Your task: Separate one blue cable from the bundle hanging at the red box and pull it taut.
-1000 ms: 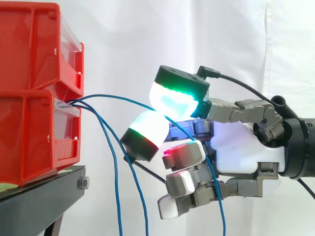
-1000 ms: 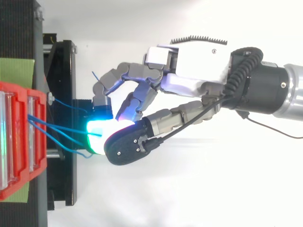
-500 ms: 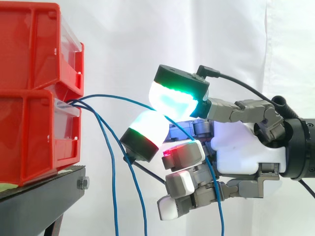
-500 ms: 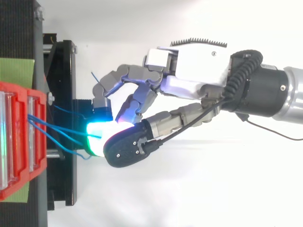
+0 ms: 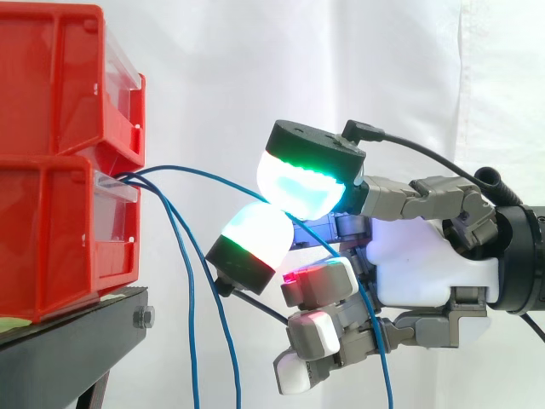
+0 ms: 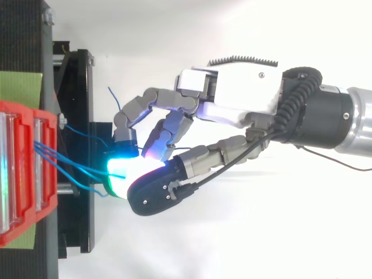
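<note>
Several thin blue cables (image 5: 183,256) come out of the lower of two stacked red bins (image 5: 60,196) and hang down beside it. One blue cable (image 5: 213,175) arcs away from the others to the right, into my hand (image 5: 426,273). It passes between a thick cyan-green glowing pad (image 5: 302,183) above and a white-green pad (image 5: 253,237) below, then drops in front of the curled lower fingers. From above, my hand (image 6: 244,104) reaches from the right, and the cables (image 6: 70,165) fan from the bin (image 6: 23,174) toward the glowing pads.
The bins rest on a black stand (image 5: 77,332) whose edge sits just left of my fingertips (image 6: 75,116). A white curtain hangs behind. A loose blue cable end (image 6: 114,96) sticks up near the stand.
My hand has tilted and shifted slightly, with the lower fingers dropping a little. The held cable stays between the pads. The hanging cables have swung a bit to the left.
</note>
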You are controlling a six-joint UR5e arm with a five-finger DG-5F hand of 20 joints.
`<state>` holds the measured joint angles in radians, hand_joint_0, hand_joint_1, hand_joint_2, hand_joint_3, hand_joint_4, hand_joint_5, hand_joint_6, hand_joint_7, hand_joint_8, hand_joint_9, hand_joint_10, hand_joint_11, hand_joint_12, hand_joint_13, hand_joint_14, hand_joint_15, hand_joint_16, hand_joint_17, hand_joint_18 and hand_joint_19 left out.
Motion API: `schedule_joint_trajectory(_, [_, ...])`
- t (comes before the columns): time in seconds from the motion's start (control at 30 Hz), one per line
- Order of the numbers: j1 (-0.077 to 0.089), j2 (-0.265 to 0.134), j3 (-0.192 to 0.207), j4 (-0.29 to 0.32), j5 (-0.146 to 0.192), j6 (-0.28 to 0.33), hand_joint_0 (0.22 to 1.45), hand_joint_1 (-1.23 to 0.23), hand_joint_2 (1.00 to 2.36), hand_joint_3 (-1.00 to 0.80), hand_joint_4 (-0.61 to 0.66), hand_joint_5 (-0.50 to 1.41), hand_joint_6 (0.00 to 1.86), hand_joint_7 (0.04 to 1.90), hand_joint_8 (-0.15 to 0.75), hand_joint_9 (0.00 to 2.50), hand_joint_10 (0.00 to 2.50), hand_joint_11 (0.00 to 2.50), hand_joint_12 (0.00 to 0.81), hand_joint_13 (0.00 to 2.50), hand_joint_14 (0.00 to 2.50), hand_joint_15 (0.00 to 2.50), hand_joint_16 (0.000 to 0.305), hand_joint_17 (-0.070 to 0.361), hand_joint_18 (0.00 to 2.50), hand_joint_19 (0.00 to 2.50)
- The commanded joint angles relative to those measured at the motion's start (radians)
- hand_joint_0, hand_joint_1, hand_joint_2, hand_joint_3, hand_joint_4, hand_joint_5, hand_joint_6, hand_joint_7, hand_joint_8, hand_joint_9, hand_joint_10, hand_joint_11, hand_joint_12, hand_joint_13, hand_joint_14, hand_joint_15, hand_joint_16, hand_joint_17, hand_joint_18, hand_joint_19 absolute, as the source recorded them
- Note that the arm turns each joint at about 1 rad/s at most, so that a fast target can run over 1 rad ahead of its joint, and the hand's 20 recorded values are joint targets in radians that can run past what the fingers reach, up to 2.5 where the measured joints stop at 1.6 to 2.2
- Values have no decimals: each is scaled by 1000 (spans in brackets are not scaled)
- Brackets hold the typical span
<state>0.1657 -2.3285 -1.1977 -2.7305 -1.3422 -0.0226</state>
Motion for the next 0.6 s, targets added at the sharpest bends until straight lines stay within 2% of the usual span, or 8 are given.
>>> schedule_joint_trajectory(0.0, [0,0,0,0,0,0,728,-680,1021,-256,-116,-227,959,1123,282,1134,21,1243,356,1026,25,748,45,101,677,579])
schedule_joint_trajectory(0.57, [0,0,0,0,0,0,725,-677,1020,-251,-108,-225,960,1119,287,1122,22,1244,354,1022,26,753,46,102,669,587])
